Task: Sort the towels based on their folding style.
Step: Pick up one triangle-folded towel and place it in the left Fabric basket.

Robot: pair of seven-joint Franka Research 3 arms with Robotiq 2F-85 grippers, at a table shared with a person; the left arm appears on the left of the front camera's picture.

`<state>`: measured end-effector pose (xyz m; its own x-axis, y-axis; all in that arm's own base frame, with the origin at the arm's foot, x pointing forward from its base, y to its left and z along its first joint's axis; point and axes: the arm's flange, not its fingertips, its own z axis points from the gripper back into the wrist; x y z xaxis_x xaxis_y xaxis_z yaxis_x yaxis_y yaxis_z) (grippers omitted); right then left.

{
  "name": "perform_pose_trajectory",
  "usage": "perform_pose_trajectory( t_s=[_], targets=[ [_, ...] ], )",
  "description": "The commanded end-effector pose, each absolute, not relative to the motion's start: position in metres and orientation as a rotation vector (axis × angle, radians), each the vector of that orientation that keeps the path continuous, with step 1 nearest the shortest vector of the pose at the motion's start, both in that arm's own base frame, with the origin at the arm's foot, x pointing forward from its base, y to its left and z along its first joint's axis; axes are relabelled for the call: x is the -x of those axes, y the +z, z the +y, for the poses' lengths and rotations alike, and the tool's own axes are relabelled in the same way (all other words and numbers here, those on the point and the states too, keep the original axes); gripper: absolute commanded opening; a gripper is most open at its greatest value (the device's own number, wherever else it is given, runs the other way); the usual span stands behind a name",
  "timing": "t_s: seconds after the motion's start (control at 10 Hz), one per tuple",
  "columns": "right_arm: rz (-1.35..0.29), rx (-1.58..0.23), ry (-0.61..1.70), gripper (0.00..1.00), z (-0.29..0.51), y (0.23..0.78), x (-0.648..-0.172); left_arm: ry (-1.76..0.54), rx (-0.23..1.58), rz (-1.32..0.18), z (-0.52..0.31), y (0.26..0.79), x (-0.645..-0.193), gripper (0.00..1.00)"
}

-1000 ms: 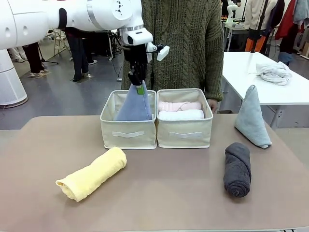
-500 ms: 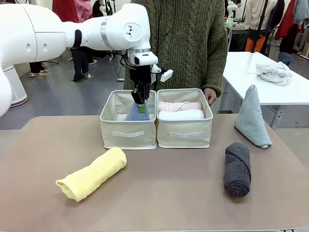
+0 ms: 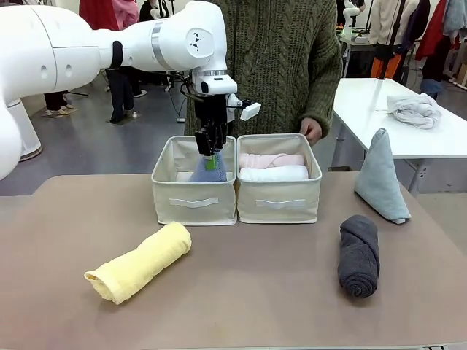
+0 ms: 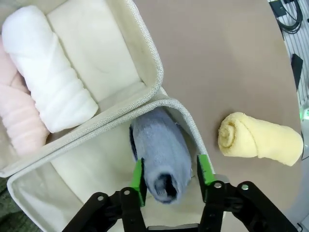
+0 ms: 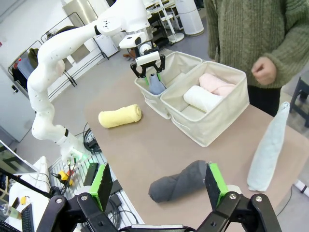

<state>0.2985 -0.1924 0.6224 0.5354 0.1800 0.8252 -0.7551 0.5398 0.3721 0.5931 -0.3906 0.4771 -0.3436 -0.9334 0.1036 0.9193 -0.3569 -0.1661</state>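
Front view: the left gripper [image 3: 210,149] hangs over the left box [image 3: 193,200], which holds the lavender-blue cone [image 3: 206,172]. The pink roll [image 3: 270,160] and white roll [image 3: 273,173] lie in the right box [image 3: 279,200]. The yellow roll [image 3: 139,262], dark grey roll [image 3: 358,255] and pale teal cone [image 3: 379,179] rest on the table [image 3: 248,292].

Left wrist view: the jaws are spread either side of the cone's tip.

Right wrist view: the right gripper [image 5: 158,181] has its jaws wide apart and grips nothing.

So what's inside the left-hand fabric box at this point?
One towel: the lavender-blue cone, in the corner next to the other box, its tip between the spread fingers of the left gripper. Cream lining shows beside it. The cone's base and the floor under the gripper are covered.
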Motion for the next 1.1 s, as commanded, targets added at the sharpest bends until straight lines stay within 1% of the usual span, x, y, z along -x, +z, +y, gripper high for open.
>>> perform_pose_trajectory(
  t_s=[0.0, 0.1, 0.3, 0.4, 0.5, 0.7, 0.8, 0.9, 1.0],
  targets=[
    [-0.826, -0.821, 0.641, 1.0, -0.192, 0.622, -0.299, -1.947, 0.219, 0.103, -0.395, 0.484, -0.601, 0.94],
    [-0.826, -0.821, 0.641, 1.0, -0.192, 0.622, -0.299, -1.945, 0.22, 0.101, -0.394, 0.486, -0.6, 1.0],
    [-0.826, -0.821, 0.641, 1.0, -0.192, 0.622, -0.299, -1.916, 0.197, 0.052, -0.379, 0.508, -0.596, 1.0],
    [-0.826, -0.821, 0.641, 1.0, -0.192, 0.622, -0.299, -1.882, 0.165, -0.011, -0.352, 0.538, -0.586, 0.93],
    [-0.826, -0.821, 0.641, 1.0, -0.192, 0.622, -0.299, -1.849, 0.151, -0.09, -0.311, 0.574, -0.569, 1.0],
    [-0.826, -0.821, 0.641, 1.0, -0.192, 0.622, -0.299, -1.749, 0.111, -0.258, -0.223, 0.624, -0.525, 1.0],
    [-0.826, -0.821, 0.641, 1.0, -0.192, 0.622, -0.299, -1.714, 0.099, -0.323, -0.187, 0.635, -0.5, 1.0],
    [-0.826, -0.821, 0.641, 1.0, -0.192, 0.622, -0.299, -1.681, 0.098, -0.368, -0.165, 0.636, -0.485, 1.0],
    [-0.826, -0.821, 0.641, 1.0, -0.192, 0.622, -0.299, -1.658, 0.112, -0.387, -0.153, 0.629, -0.479, 1.0]
  ],
)
